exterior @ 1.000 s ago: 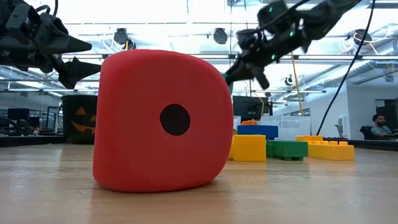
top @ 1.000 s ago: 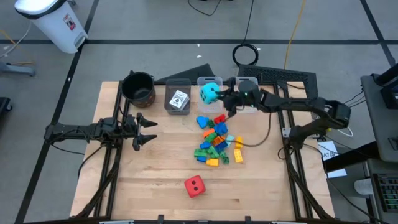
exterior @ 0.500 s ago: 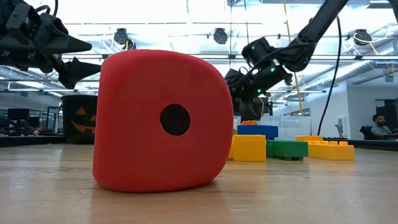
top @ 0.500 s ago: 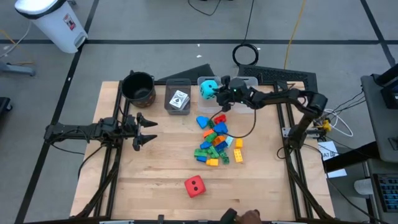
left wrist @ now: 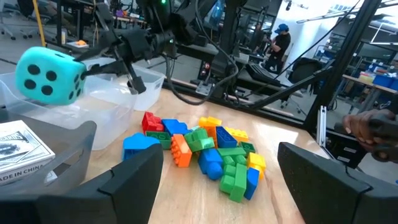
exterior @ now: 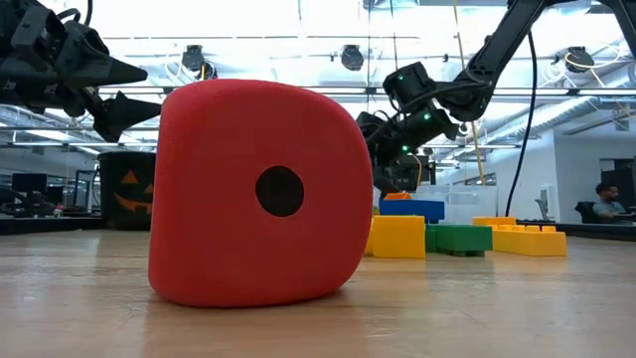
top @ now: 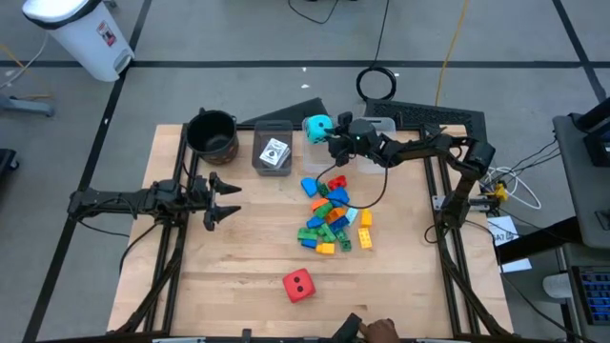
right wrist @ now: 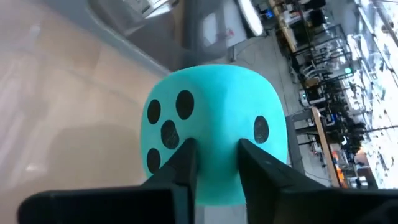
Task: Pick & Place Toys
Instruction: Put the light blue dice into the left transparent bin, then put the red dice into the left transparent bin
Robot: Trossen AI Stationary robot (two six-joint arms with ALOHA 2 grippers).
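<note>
At the far edge of the wooden tabletop (top: 238, 267), the right gripper (top: 329, 133) has its two dark fingers (right wrist: 180, 168) clamped on the cyan foam cube with black dots (top: 316, 127), holding it up over the clear plastic bin (top: 315, 143). Beside that sits the grey plastic bin (top: 272, 151) with a white printed card (top: 274, 153) in it, then the black round pot (top: 212, 133) at the corner. Just in front of the bins lies the pile of small blue, green, orange, yellow and red plastic bricks (top: 331, 214), right under the right arm's reach and its trailing cable. Nearer the front edge, the larger red cube with black dots (top: 298, 285) stands alone. The left gripper (top: 227, 200) waits at the left side, fingers spread and empty. From table height the red cube fills the middle and hides most of the brick pile; only a few bricks show beside it, and the cyan cube is lost behind it. The left wrist view shows the cyan cube clear of the bin's rim, which the overhead view cannot settle. A hand (top: 376, 331) is cut off at the front edge, and a person (exterior: 601, 199) sits far back in the room.
</note>
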